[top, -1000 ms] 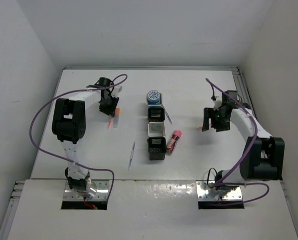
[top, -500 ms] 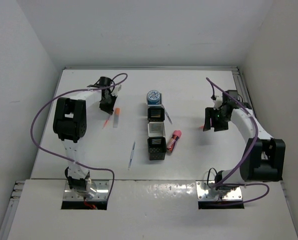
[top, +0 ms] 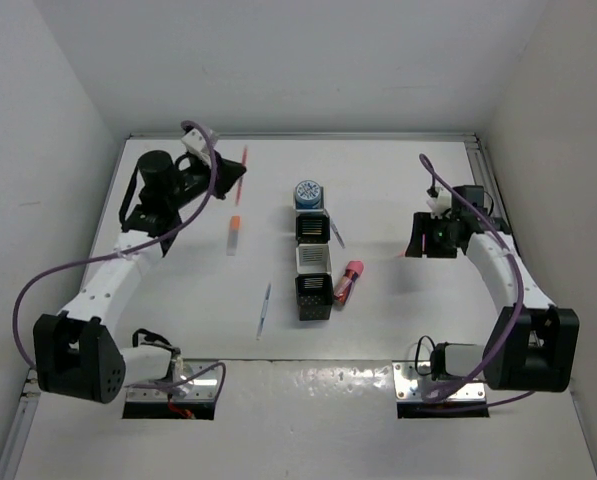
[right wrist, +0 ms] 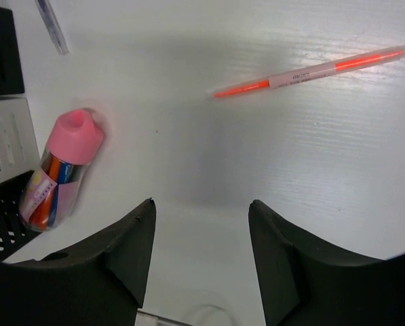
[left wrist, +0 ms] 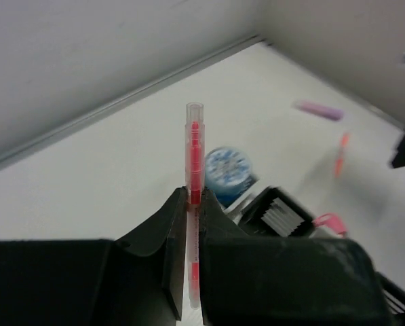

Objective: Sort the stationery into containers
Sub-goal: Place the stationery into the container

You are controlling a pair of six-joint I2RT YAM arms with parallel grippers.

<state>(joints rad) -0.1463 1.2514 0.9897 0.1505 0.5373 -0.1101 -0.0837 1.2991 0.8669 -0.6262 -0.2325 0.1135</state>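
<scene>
White table [top: 378,180] under left gripper [left wrist: 194,204] clenched on red pen [left wrist: 194,146]; right gripper [right wrist: 201,210] released, orange pen [right wrist: 311,68] ahead.

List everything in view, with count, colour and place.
table: one, white
cups: four joined in a row, black mesh and white, in the middle
roll: one, blue and white, in the far end cup
grey pens: two, one left of the row, one by its right side
stick: one, white with orange cap, left of the row
tube: one, pink cap, right of the near cups
orange pen: one, lying on the right side
red pen: one, held up at far left
left end effector: one, black, shut on the red pen
right end effector: one, black, open above the table
</scene>
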